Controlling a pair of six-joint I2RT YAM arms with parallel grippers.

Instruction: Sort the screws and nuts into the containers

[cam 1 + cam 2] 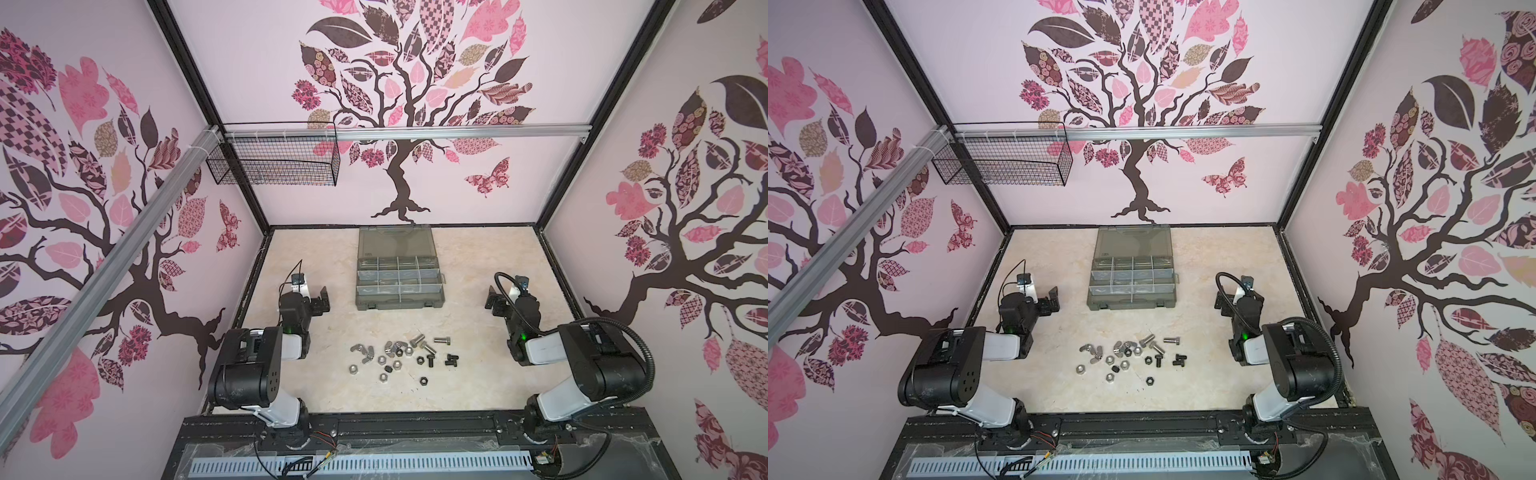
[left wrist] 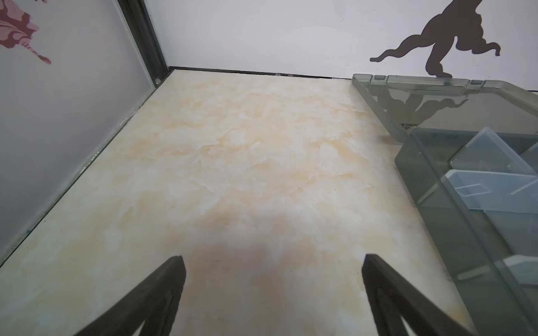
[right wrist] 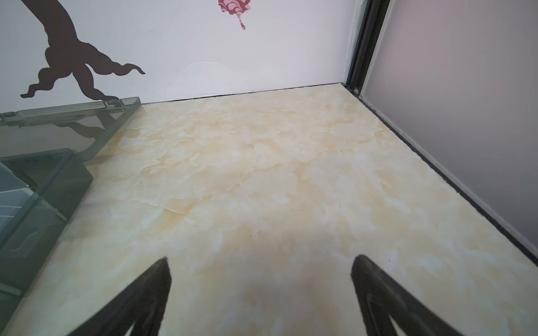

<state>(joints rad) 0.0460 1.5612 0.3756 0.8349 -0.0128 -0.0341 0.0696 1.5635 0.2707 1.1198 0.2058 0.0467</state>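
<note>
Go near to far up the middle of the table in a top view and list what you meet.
Scattered silver and black screws and nuts → compartments of the translucent smoky-grey plastic organiser case → its flat open lid.

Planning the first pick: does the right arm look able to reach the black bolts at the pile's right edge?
Probably yes: the right gripper is open and empty, with only bare table between it and the black bolts.

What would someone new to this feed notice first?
The dark tree mural covering the back wall grabs attention first. On the table, an open smoky-grey organiser case lies near that wall, with loose screws and nuts scattered nearer the front. The left hand and right hand flank the case, open and empty.
</note>
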